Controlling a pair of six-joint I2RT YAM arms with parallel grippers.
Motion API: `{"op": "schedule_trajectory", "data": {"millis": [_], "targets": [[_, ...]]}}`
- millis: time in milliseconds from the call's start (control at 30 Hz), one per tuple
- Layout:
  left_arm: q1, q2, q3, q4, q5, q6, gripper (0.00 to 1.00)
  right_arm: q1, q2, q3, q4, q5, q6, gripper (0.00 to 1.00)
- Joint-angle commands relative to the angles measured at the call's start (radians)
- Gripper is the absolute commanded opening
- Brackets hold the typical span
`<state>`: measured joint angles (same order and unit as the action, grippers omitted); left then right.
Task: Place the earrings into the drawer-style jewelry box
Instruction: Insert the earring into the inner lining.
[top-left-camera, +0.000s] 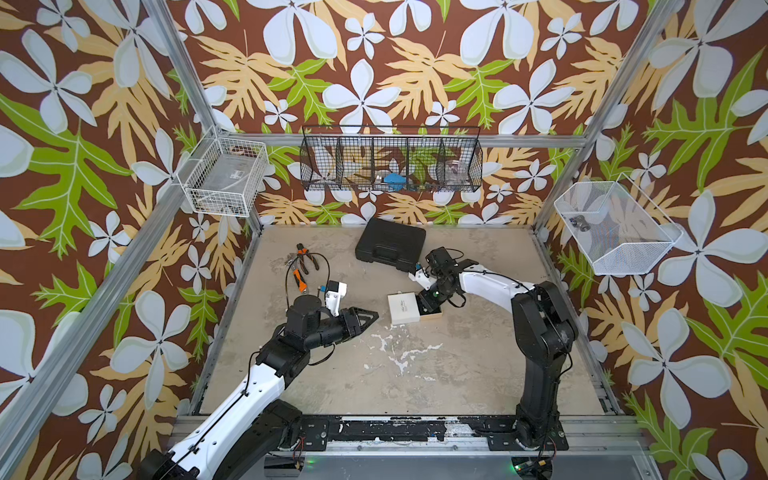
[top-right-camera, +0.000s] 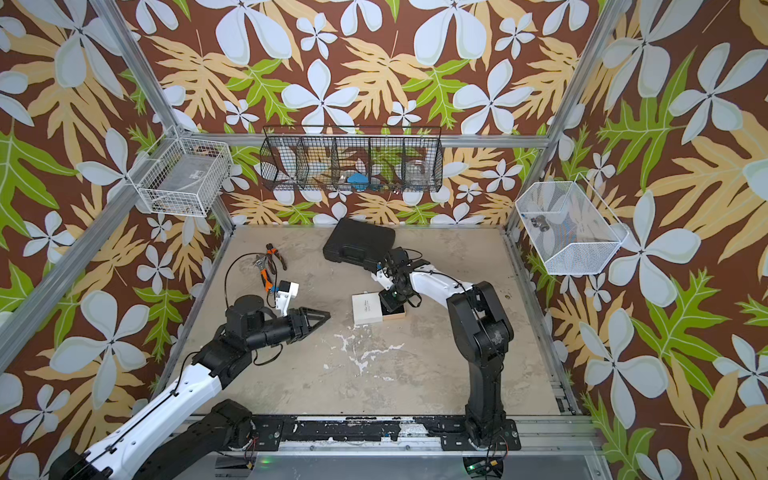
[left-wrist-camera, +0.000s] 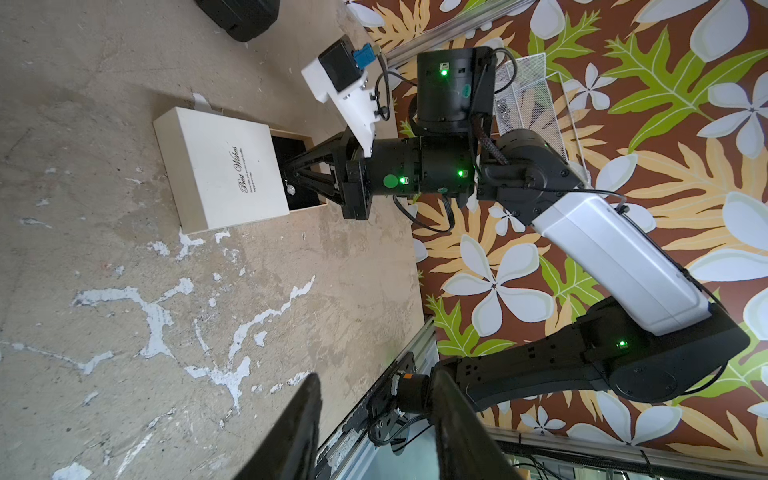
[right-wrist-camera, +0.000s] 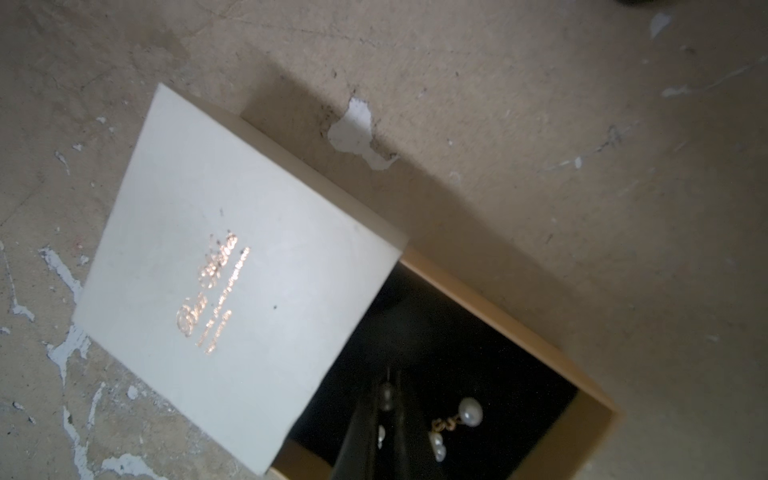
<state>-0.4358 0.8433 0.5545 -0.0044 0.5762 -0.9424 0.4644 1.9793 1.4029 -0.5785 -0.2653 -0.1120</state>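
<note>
– So, where are the earrings (left-wrist-camera: 291, 190) right now?
– In the jewelry box (top-left-camera: 405, 308). Its tray (right-wrist-camera: 523, 332) is pulled partway out of the white sleeve (right-wrist-camera: 232, 270), and the box sits on the tabletop (top-left-camera: 415, 374). One earring (right-wrist-camera: 470, 410) lies on the black lining.
– And the other earring?
– The right gripper (left-wrist-camera: 292, 169) reaches down into the tray. Its fingers (right-wrist-camera: 361, 453) are squeezed almost together, and the other earring (right-wrist-camera: 386, 397) looks pinched between their tips, just beside the first one.
– What about the left gripper (top-left-camera: 372, 316)?
– It hangs over bare tabletop, well apart from the box. Its fingers (left-wrist-camera: 299, 424) stand partway apart and hold nothing.
– Are the earrings hard to hold?
– I think so. They are tiny and very light. The little pearls (right-wrist-camera: 438, 446) are round and smooth, so they can slip and roll. The thin gold bit (right-wrist-camera: 442, 424) can bend. I would pinch softly, on the gold bit, not on the round pearl. When the fingers let go, it should drop only a tiny way, so it does not bounce out.
– And the box?
– It is thin card, so it is light too and can slide with a small push. I think one gripper should hold the sleeve by its sides while the other pushes the tan front wall of the tray.
</note>
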Motion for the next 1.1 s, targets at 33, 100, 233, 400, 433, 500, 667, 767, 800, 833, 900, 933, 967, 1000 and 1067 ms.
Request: {"op": "schedule_trajectory", "data": {"millis": [33,100,233,400,433,500,667,767,800,833,900,933,967,1000,1067], "targets": [[0.000,0.004,0.010,0.019,0.001,0.013,0.46,0.000,0.011,0.015,-0.029,-0.002,-0.004,0.04],[0.000,0.006,0.010,0.020,0.003,0.013,0.46,0.000,0.016,0.020,-0.031,0.002,-0.002,0.04],[0.000,0.007,0.008,0.021,0.003,0.013,0.46,-0.001,0.027,0.030,-0.037,0.003,0.004,0.05],[0.000,0.004,0.002,0.023,0.002,0.011,0.46,0.000,0.041,0.045,-0.045,0.005,0.012,0.06],[0.000,0.003,0.002,0.023,0.003,0.011,0.46,0.000,0.042,0.047,-0.047,0.005,0.014,0.06],[0.000,0.002,0.002,0.022,0.002,0.011,0.46,0.000,0.048,0.054,-0.051,0.006,0.016,0.07],[0.001,0.002,0.004,0.024,0.003,0.008,0.46,0.000,0.056,0.059,-0.052,0.002,0.022,0.08],[0.001,0.003,0.004,0.023,0.004,0.011,0.46,0.000,0.054,0.062,-0.050,0.002,0.024,0.11],[0.000,0.003,0.004,0.022,0.002,0.011,0.46,0.000,0.052,0.065,-0.050,0.002,0.024,0.13],[0.000,0.004,0.005,0.024,0.002,0.011,0.46,-0.001,0.051,0.066,-0.050,0.001,0.024,0.14],[0.000,0.004,0.006,0.022,0.003,0.011,0.46,0.000,0.046,0.069,-0.049,0.002,0.024,0.17],[0.000,0.004,0.005,0.023,0.004,0.010,0.46,-0.001,0.042,0.072,-0.048,0.001,0.023,0.19],[0.000,0.004,0.005,0.023,0.003,0.011,0.46,-0.001,0.038,0.071,-0.047,0.001,0.024,0.20],[0.001,0.005,0.006,0.023,0.003,0.010,0.46,0.000,0.033,0.074,-0.047,0.002,0.024,0.22],[0.000,0.005,0.006,0.023,0.003,0.011,0.46,-0.001,0.025,0.077,-0.044,0.001,0.024,0.25]]}}
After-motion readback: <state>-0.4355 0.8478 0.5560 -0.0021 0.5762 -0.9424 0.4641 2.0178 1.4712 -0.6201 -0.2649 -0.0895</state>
